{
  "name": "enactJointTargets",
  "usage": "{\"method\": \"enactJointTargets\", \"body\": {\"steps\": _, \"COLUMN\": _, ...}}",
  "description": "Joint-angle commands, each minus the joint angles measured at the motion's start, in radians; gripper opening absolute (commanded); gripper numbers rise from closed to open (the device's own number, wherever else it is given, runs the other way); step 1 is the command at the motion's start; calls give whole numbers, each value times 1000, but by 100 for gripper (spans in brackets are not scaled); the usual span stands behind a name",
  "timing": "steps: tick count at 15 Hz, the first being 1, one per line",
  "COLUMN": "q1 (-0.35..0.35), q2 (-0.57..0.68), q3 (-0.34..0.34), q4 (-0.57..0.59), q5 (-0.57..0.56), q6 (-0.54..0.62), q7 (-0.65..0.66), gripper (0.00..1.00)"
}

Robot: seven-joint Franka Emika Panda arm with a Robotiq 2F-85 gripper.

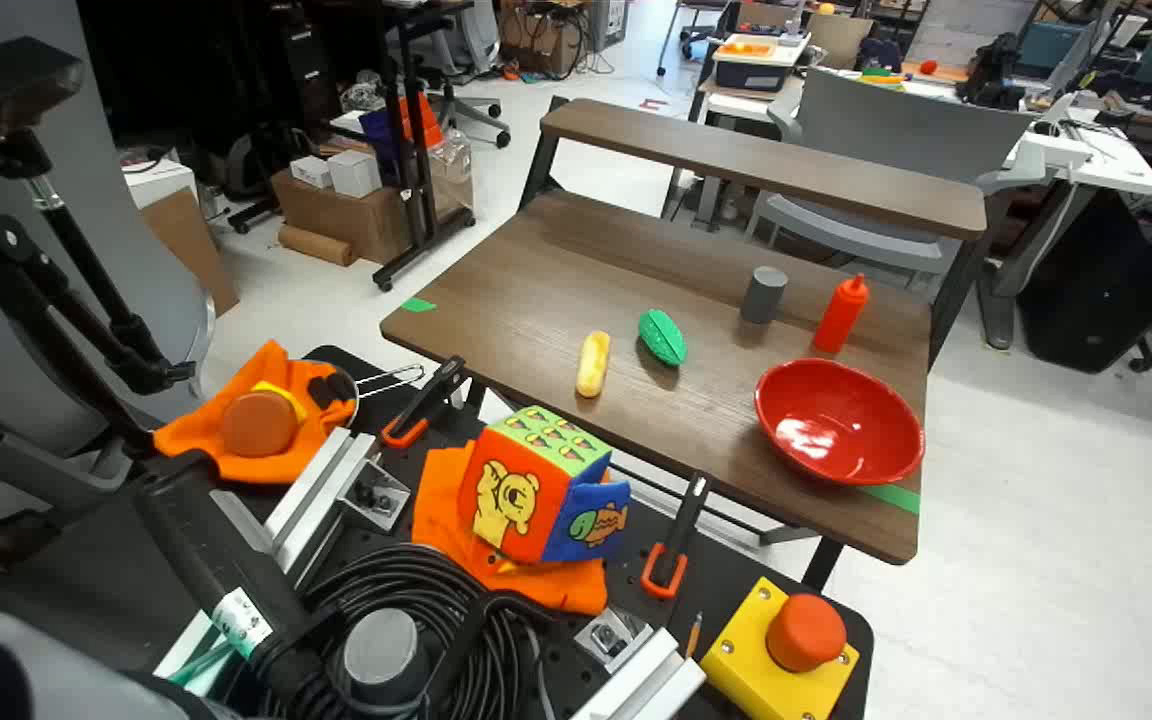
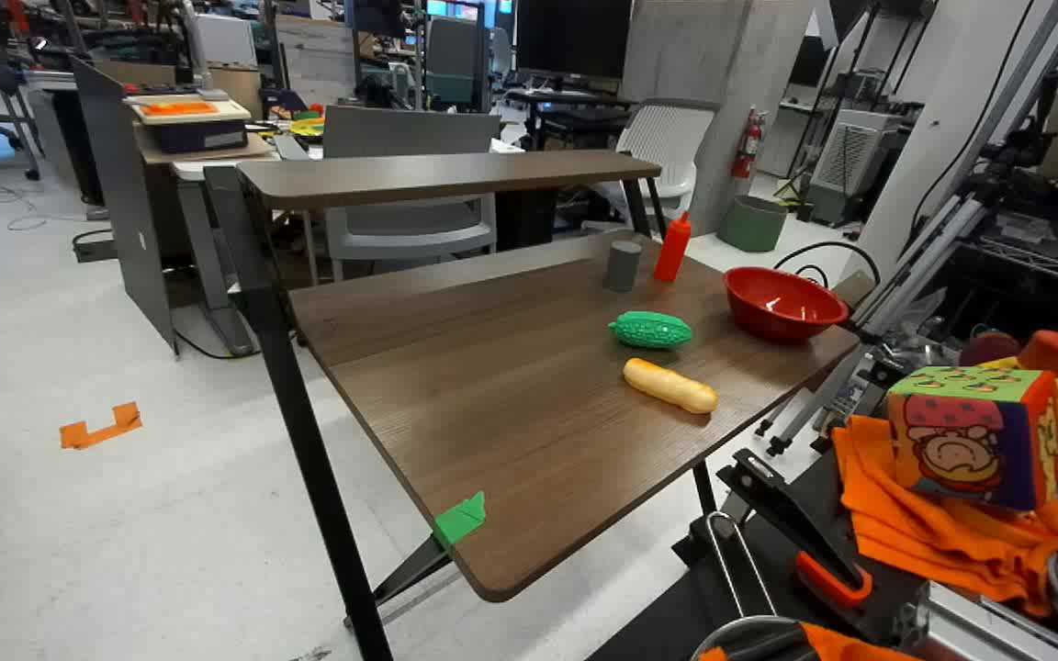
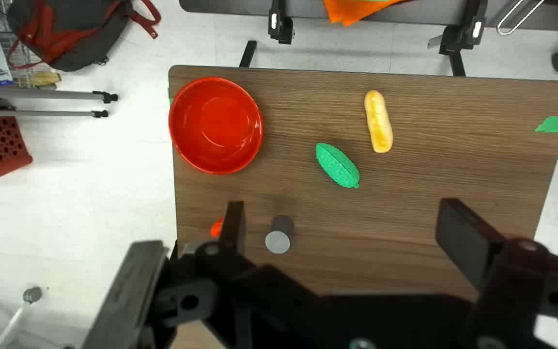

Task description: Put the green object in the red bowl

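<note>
The green object [image 3: 338, 166], a ridged bright green oblong lump, lies on the brown table [image 3: 477, 160] near its middle. It also shows in both exterior views [image 1: 662, 337] [image 2: 650, 330]. The red bowl [image 3: 216, 125], wide and glossy, stands at one end of the table. It looks empty in the wrist view and also shows in both exterior views [image 1: 839, 421] [image 2: 784, 306]. My gripper [image 3: 342, 202] shows only in the wrist view. Its fingers are wide apart with nothing between them, high above the table, and the green object appears just beyond the fingertips.
A yellow oblong object [image 3: 379, 121] lies near the green object. A grey cylinder [image 1: 764, 294] and a red squeeze bottle [image 1: 841, 314] stand upright towards the raised shelf [image 1: 756, 165]. The bottle is mostly hidden behind a finger in the wrist view. A cloth cube [image 1: 546, 485] sits beside the table.
</note>
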Motion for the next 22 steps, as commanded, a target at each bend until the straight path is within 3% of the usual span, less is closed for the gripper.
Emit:
{"method": "enactJointTargets", "body": {"steps": 1, "q1": 14, "q2": 1, "q3": -12, "q4": 2, "q5": -4, "q6": -2, "q7": 4, "gripper": 100}}
{"method": "enactJointTargets", "body": {"steps": 7, "q1": 14, "q2": 1, "q3": -12, "q4": 3, "q5": -4, "q6": -2, "q7": 4, "gripper": 100}}
{"method": "enactJointTargets", "body": {"steps": 11, "q1": 19, "q2": 49, "q3": -15, "q4": -24, "q5": -25, "q6": 73, "q7": -49, "gripper": 100}}
{"method": "enactJointTargets", "body": {"steps": 17, "q1": 12, "q2": 211, "q3": -37, "q4": -36, "q5": -24, "q6": 248, "q7": -156, "gripper": 100}}
{"method": "enactJointTargets", "body": {"steps": 22, "q1": -3, "q2": 409, "q3": -61, "q4": -35, "q5": -14, "q6": 472, "q7": -209, "gripper": 100}}
